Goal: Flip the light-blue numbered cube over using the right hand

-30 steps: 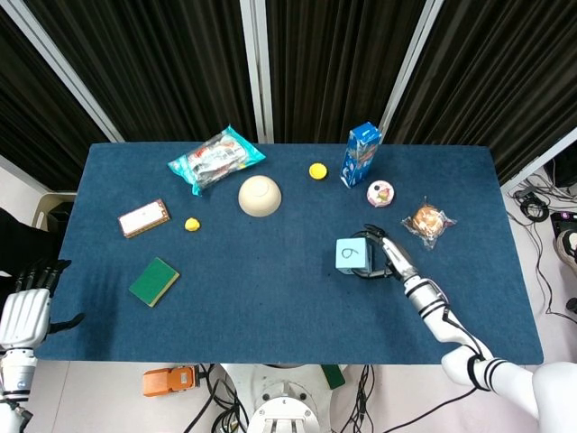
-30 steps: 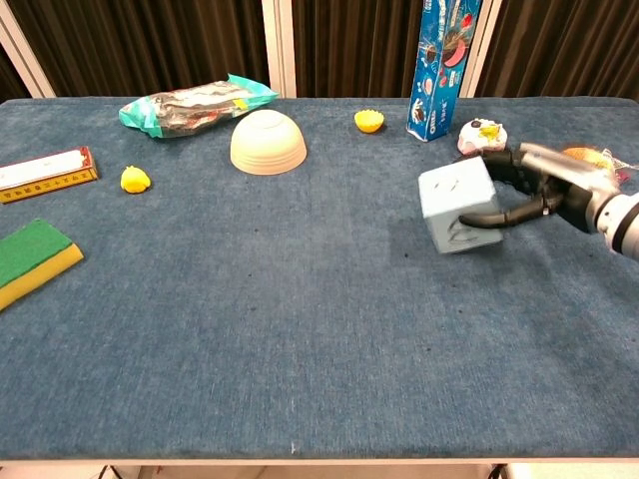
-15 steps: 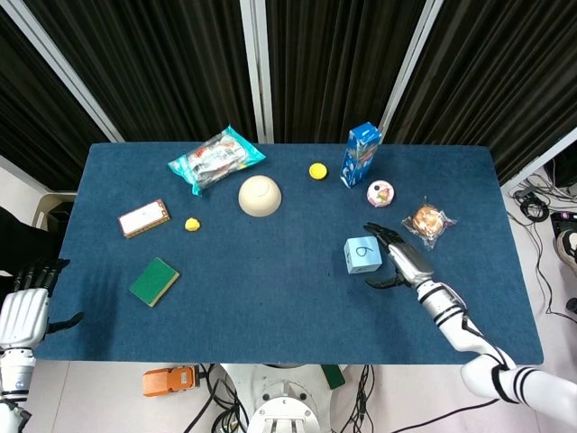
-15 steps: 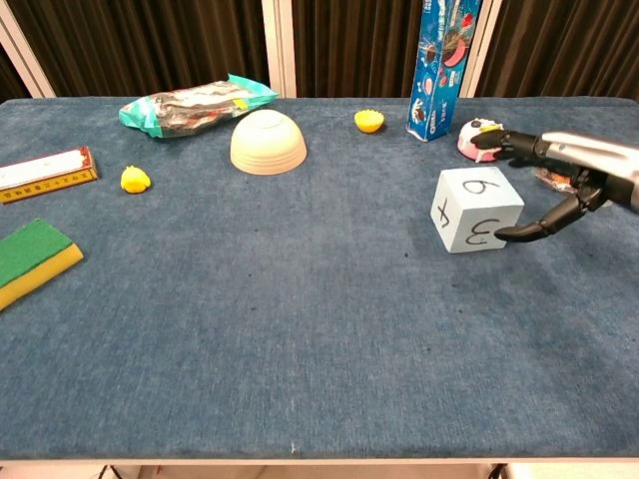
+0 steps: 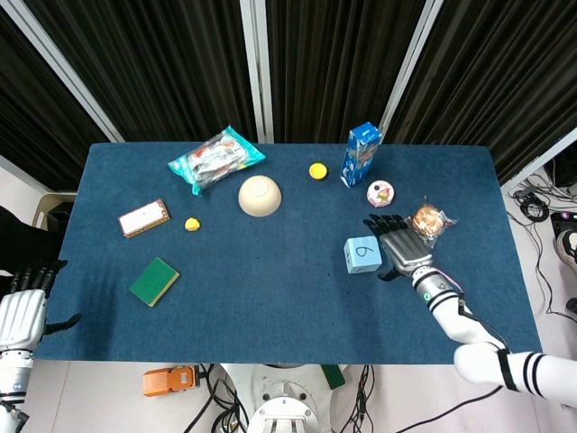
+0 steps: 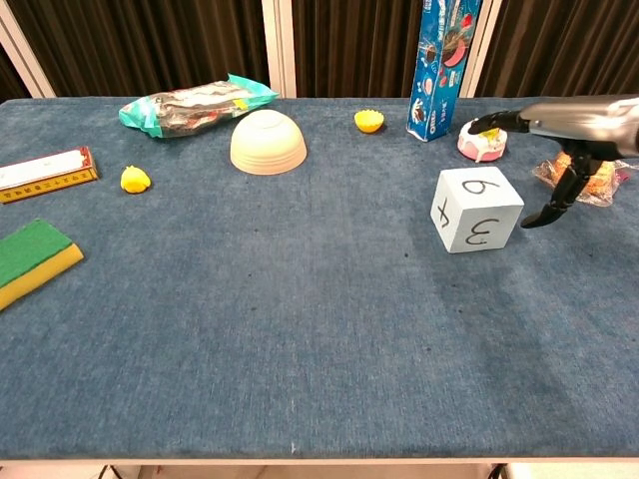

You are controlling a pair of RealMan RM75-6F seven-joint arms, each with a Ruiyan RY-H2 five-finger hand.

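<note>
The light-blue numbered cube [image 6: 476, 209] sits flat on the blue table [image 6: 300, 329], right of centre in the chest view and lower right of centre in the head view [image 5: 362, 254]. It is pale blue with dark handwritten digits: a 6 or 9 on the top face, a 3 on the right-hand front face, and a figure like a 4 on the left-hand front face. From the head view only the top digit shows.

The right hand [image 5: 402, 245] hovers just beside the cube on its right, apart from it, with its fingers [image 5: 379, 222] spread and holding nothing. In the chest view the hand [image 6: 571, 140] is cut off by the right edge of the frame, so only part of it and a few dark fingertips show.

The left hand [image 5: 25, 307] is at the lower left corner of the head view, off the table edge, fingers apart with nothing in them; its arm runs out of the frame.

Behind the right hand in the chest view, a wrapped bun [image 6: 599, 178] is partly hidden. A pink-and-white round sweet [image 6: 482, 141] stands upper right; its details are too small to make out. The tall blue snack box [image 6: 442, 62] is cut off by the top edge in the chest view.
</note>
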